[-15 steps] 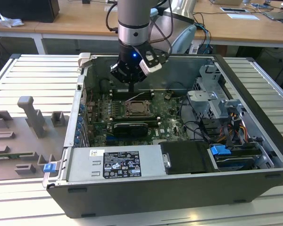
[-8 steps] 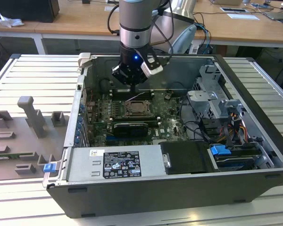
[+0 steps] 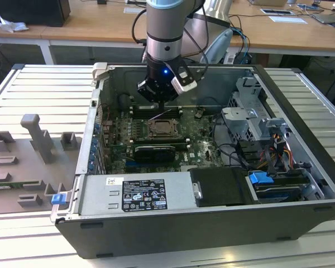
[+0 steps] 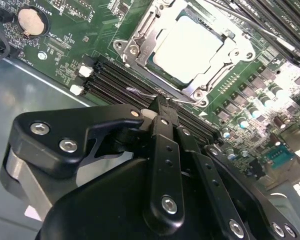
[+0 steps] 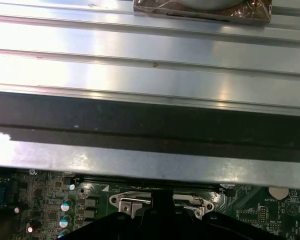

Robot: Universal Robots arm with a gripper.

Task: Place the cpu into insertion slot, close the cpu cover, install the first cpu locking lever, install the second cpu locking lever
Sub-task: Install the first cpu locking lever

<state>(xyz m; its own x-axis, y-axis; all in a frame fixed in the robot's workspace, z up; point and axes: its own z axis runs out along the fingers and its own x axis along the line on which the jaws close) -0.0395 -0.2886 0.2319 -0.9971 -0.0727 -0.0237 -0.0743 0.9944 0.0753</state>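
A lab: opened computer case (image 3: 212, 212) on ribbed metal workbench (image 3: 44, 89).

You are looking at the cpu (image 4: 189, 44), its pale metal face lying flat in the insertion slot (image 3: 163, 129) just beyond the claw (image 4: 162, 105). The silvery cpu cover (image 4: 140, 37) is sitting closed around it.

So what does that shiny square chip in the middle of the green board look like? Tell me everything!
The cpu is a flat square chip with a pale, dull silver metal face. It lies flat in the insertion slot on the green circuit board. The cpu cover, a thin silvery frame, lies closed around its edges, so the face shows through the window. The end effector hangs just beside the socket, at a thin wire lever, not touching the chip.
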